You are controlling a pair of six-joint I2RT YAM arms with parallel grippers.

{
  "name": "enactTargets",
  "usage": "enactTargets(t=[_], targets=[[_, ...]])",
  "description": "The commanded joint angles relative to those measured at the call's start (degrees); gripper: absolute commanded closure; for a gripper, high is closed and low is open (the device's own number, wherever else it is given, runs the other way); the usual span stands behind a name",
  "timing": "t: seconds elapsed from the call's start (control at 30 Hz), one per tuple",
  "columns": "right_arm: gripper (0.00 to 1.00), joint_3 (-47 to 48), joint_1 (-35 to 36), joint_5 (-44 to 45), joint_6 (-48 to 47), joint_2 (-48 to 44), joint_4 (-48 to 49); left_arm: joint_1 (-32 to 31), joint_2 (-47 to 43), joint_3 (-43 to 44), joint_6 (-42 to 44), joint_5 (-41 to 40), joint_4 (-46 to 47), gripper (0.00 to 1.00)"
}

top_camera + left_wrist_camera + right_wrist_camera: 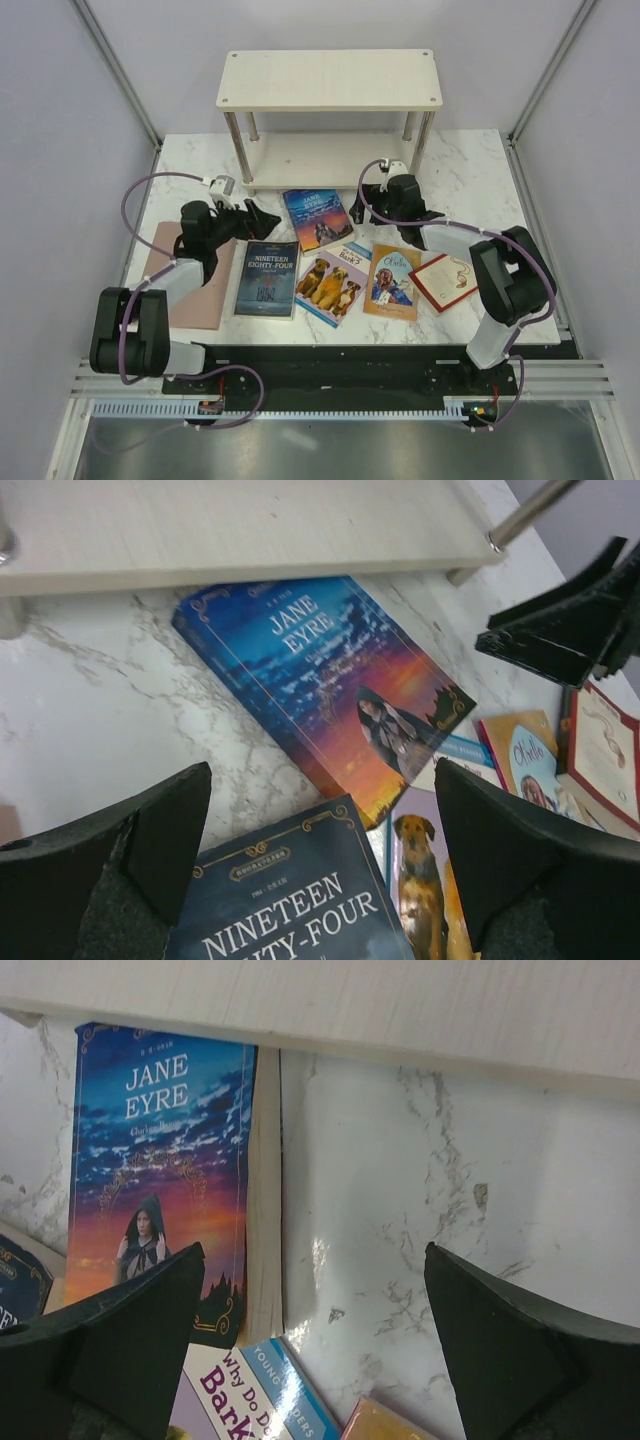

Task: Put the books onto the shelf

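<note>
Marble table: bears the books flat before the shelf, Jane Eyre just ahead of left gripper and right gripper, both spread wide and empty, Nineteen Eighty-Four near the left.

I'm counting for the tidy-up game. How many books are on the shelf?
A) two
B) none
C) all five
B: the shelf has nothing on either board, and all five books lie flat on the table.
</note>
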Motion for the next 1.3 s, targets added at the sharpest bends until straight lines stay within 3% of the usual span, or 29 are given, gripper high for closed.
enactTargets(t=[0.0, 0.03, 0.13, 0.17, 0.23, 0.27, 0.33, 0.43, 0.6, 0.7, 0.83, 0.9, 1.03, 1.27], targets=[[0.02, 3.0, 0.2, -7.5, 4.6, 2.1, -2.2, -0.7, 3.7, 2.5, 0.9, 8.6, 1.0, 0.00], [0.02, 3.1, 0.2, -8.3, 5.2, 2.7, -2.3, -1.0, 3.8, 2.8, 1.1, 7.2, 0.2, 0.02], [0.02, 3.1, 0.2, -9.1, 6.7, 2.9, -2.3, -1.9, 3.6, 4.3, 3.5, 3.0, -5.6, 0.24], [0.02, 3.0, 0.2, -9.0, 6.9, 3.0, -2.1, -2.3, 3.8, 5.1, 5.2, 1.5, -9.6, 0.45], [0.02, 3.0, 0.2, -8.8, 7.4, 3.5, -1.5, -4.9, 4.9, 8.8, 6.9, -4.5, -14.4, 0.68], [0.02, 3.1, 0.2, -8.9, 8.0, 3.8, -0.2, -6.2, 5.8, 10.5, 8.8, -6.7, -16.4, 0.86], [0.02, 3.3, 0.2, -9.3, 9.8, 5.0, 1.1, -11.5, 9.5, 16.0, 10.8, -14.6, -23.1, 0.98], [0.04, 5.9, 0.7, -10.3, 10.6, 7.9, 1.0, -17.6, 15.9, 22.8, 12.5, -22.9, -27.9, 0.98], [0.09, 9.1, 1.1, -10.7, 11.1, 11.6, 0.4, -20.3, 25.2, 31.4, 10.3, -22.5, -32.2, 0.98], [0.16, 10.2, 1.8, -11.5, 11.4, 13.0, 0.3, -21.8, 30.5, 36.2, 10.2, -24.8, -35.9, 0.98], [0.29, 10.4, 3.7, -12.0, 11.7, 13.2, 0.7, -25.0, 35.3, 41.3, 12.2, -33.7, -41.2, 0.98], [0.32, 10.1, 4.3, -12.0, 11.8, 12.6, 0.8, -26.4, 37.8, 43.3, 12.9, -36.8, -44.3, 0.98], [0.52, 10.8, 5.9, -15.2, 11.5, 12.5, 0.9, -27.6, 41.1, 46.1, 13.7, -40.3, -47.8, 0.98], [0.58, 10.4, 7.8, -17.4, 14.9, 11.9, 5.8, -29.2, 43.6, 46.5, 13.4, -40.2, -48.8, 0.98]])
